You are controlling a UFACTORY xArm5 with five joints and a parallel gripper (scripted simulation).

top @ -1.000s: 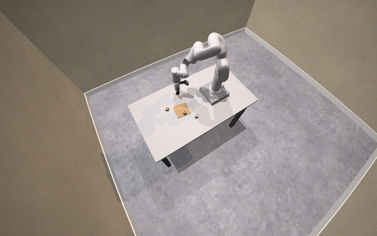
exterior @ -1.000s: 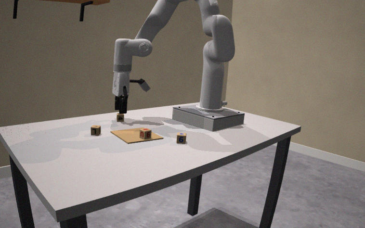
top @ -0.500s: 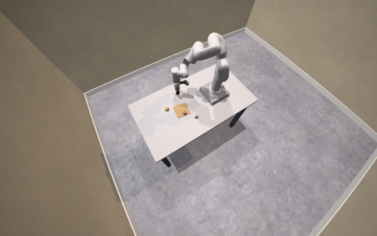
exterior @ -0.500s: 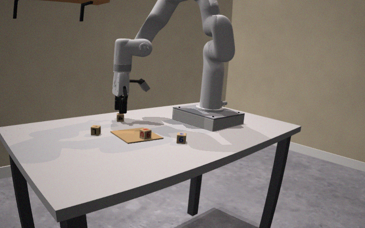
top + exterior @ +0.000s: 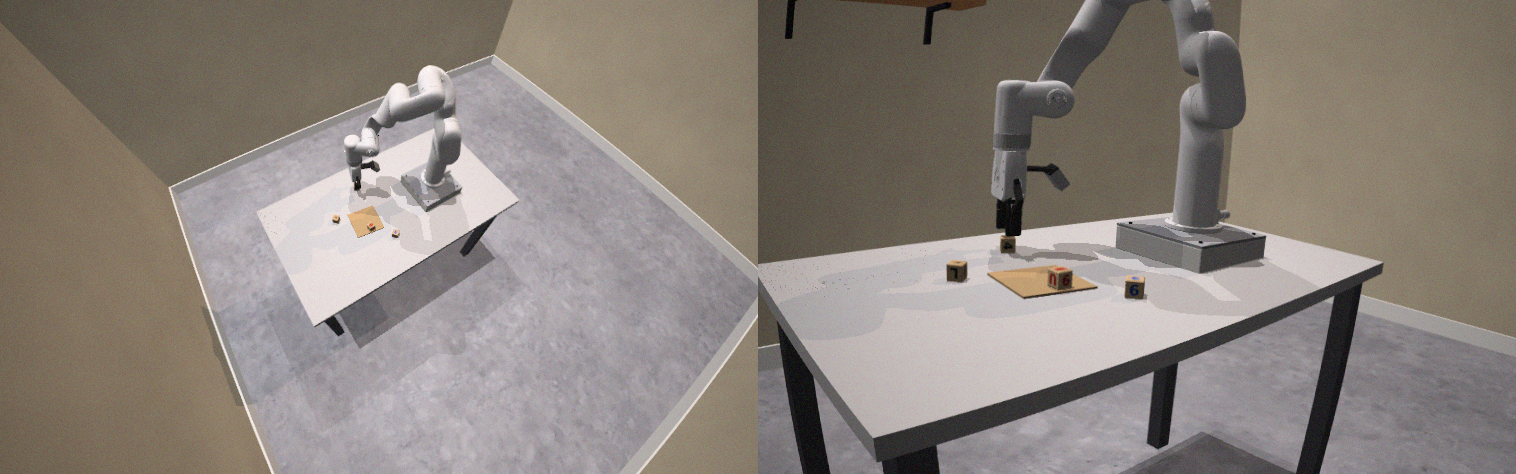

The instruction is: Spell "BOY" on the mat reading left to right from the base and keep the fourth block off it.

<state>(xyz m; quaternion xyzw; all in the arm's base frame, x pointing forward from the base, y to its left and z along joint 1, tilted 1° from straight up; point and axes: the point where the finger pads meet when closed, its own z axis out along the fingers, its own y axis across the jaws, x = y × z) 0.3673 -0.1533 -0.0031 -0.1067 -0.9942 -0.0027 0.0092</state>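
Note:
A tan mat [image 5: 1041, 280] lies flat on the white table; it also shows in the overhead view [image 5: 365, 221]. A wooden block with red markings [image 5: 1059, 277] stands on the mat near its right edge [image 5: 370, 225]. A block with a blue mark [image 5: 1134, 286] lies off the mat to the right [image 5: 395, 232]. A block with a dark mark [image 5: 956, 270] lies off the mat to the left [image 5: 335, 218]. A fourth block with a dark mark [image 5: 1007, 243] lies behind the mat. My gripper [image 5: 1009, 226] [image 5: 356, 184] points down just above this block, open and empty. The top letters are too small to read.
The robot's grey base plate [image 5: 1191, 243] stands at the back right of the table, behind the mat. A wooden shelf [image 5: 914, 4] hangs on the back wall, high above the table.

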